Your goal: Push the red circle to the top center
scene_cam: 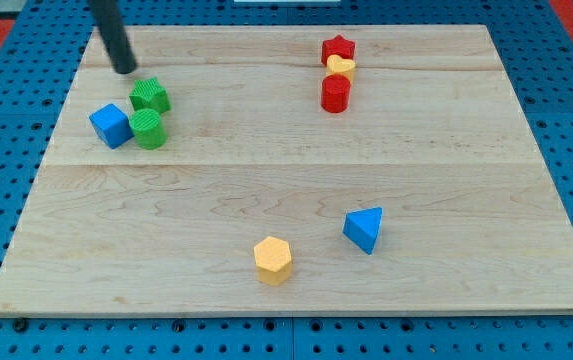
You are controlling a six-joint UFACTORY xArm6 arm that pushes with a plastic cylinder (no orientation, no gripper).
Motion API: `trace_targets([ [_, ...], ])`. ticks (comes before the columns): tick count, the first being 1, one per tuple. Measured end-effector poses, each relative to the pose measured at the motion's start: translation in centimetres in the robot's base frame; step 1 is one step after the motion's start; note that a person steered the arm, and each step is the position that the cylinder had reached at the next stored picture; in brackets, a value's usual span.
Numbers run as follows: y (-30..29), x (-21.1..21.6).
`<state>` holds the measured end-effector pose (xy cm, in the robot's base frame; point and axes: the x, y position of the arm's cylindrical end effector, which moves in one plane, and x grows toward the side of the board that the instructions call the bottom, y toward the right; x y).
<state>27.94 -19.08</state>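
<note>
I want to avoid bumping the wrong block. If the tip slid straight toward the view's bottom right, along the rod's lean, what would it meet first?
Probably the green star, just down-right of my tip; depth is uncertain.

Top centre-right of the board (446, 140): star (338, 47), heart-like block (341, 66), circle (335, 93) in a touching column. Top left: my tip (126, 70) just above star (150, 95); cylinder (149, 130) below it, cube (111, 125) beside it. Bottom: hexagon (273, 260), triangle (364, 229) to its right.

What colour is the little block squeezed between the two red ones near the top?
Yellow, between the red star and red circle; the single camera view shows it.
</note>
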Motion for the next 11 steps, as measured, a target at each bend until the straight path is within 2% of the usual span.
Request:
trace_targets([
  [1,2.8,0.9],
  [2,2.9,3.0],
  [3,0.6,3.8],
  [4,-0.1,3.8],
  [5,1.7,2.0],
  [10,3.2,2.7],
  [11,8.6,6.5],
])
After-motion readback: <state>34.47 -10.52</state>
